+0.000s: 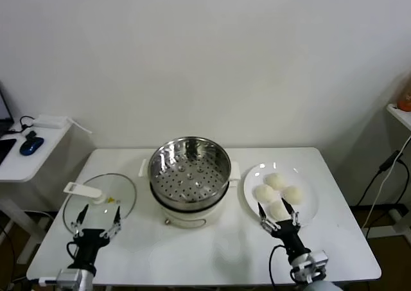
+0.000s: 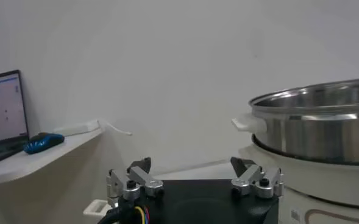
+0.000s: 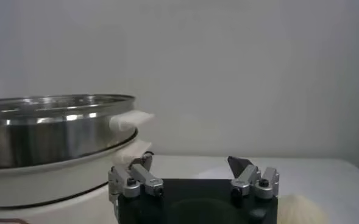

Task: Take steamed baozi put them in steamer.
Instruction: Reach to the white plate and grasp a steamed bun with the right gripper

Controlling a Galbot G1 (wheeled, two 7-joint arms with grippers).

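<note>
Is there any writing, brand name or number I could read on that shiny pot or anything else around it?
None can be read.
White electric base of the stainless-steel steamer: a small mark near its bottom edge, too small to read.
Laptop screen on the white side desk: rows of small marks, too blurred to read.

A plain white wall [image 1: 212,53] backs the white counter [image 1: 212,246]. A white side desk [image 1: 29,153] carries a blue mouse [image 1: 31,146] and a laptop [image 2: 5,115]; black cables [image 1: 379,182] hang opposite, beside a shelf [image 1: 399,114]
</note>
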